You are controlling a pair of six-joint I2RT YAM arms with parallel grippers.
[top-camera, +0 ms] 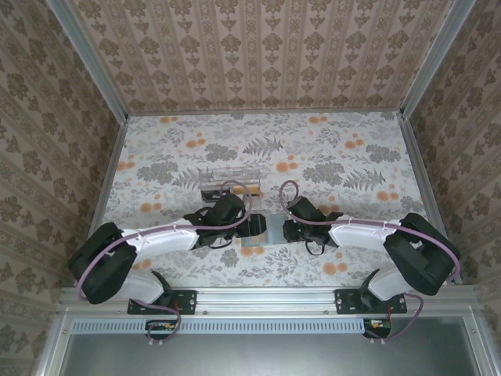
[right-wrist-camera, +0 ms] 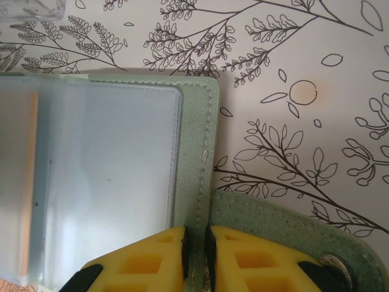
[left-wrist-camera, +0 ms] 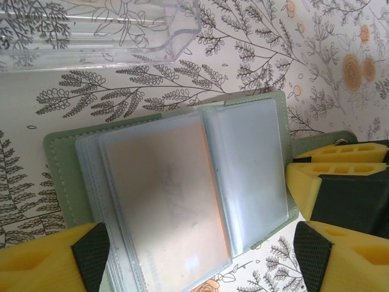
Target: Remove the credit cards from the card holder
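Note:
The card holder (left-wrist-camera: 267,109) lies open on the floral table, grey-green with clear plastic sleeves. An orange credit card (left-wrist-camera: 164,194) sits inside the top sleeve, and its edge also shows in the right wrist view (right-wrist-camera: 15,182). My left gripper (left-wrist-camera: 202,255) is open, its yellow fingers (left-wrist-camera: 55,258) straddling the sleeves with nothing gripped. My right gripper (right-wrist-camera: 196,255) is shut on the card holder's stitched right edge (right-wrist-camera: 197,152), next to its snap strap (right-wrist-camera: 285,228). From above, the card holder (top-camera: 261,235) lies between the left gripper (top-camera: 250,225) and the right gripper (top-camera: 286,230).
A clear plastic box (top-camera: 228,178) stands just behind the holder, at the top of the left wrist view (left-wrist-camera: 97,27). The table is walled on three sides, with open floral surface to the far left and right.

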